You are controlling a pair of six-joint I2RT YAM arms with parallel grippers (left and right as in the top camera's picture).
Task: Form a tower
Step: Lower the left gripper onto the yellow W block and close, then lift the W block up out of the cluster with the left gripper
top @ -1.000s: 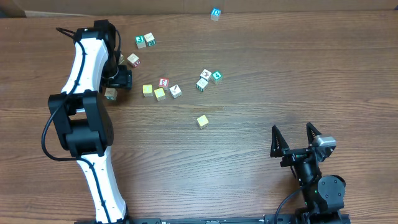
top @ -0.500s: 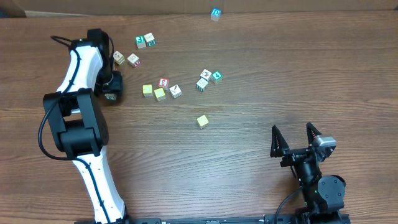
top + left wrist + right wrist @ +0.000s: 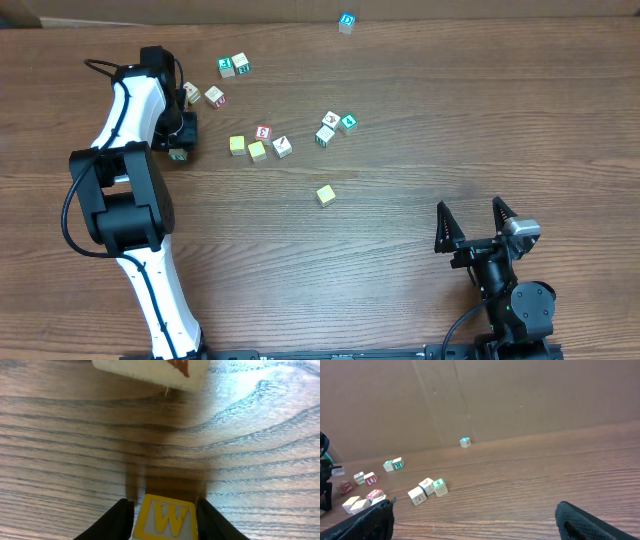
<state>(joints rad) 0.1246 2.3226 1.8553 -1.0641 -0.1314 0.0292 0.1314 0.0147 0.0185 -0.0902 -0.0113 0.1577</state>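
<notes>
My left gripper [image 3: 165, 512] has come down on a small cube with a yellow frame and a yellow W [image 3: 164, 519]. Its two dark fingers press against the cube's sides on the table. In the overhead view this gripper [image 3: 180, 150] is at the far left, and the cube is mostly hidden under it. A tower is out of view: all the cubes I see lie singly. A plain yellow cube [image 3: 326, 194] lies alone mid-table. A green-edged cube marked 4 [image 3: 347, 123] [image 3: 438, 483] lies beside two others. My right gripper [image 3: 475, 222] [image 3: 472, 510] stands open and empty near the front right.
Three cubes [image 3: 258, 150] lie in a loose row right of the left gripper. Two green-marked cubes [image 3: 233, 65] and a red-marked one [image 3: 214, 96] lie behind it. A blue-topped cube [image 3: 346, 20] sits by the cardboard back wall. A white cube [image 3: 150, 370] lies just ahead of the left fingers.
The left arm has shifted a little to the left, and its fingers have closed in from wide apart onto the W cube. The right arm has not moved.
</notes>
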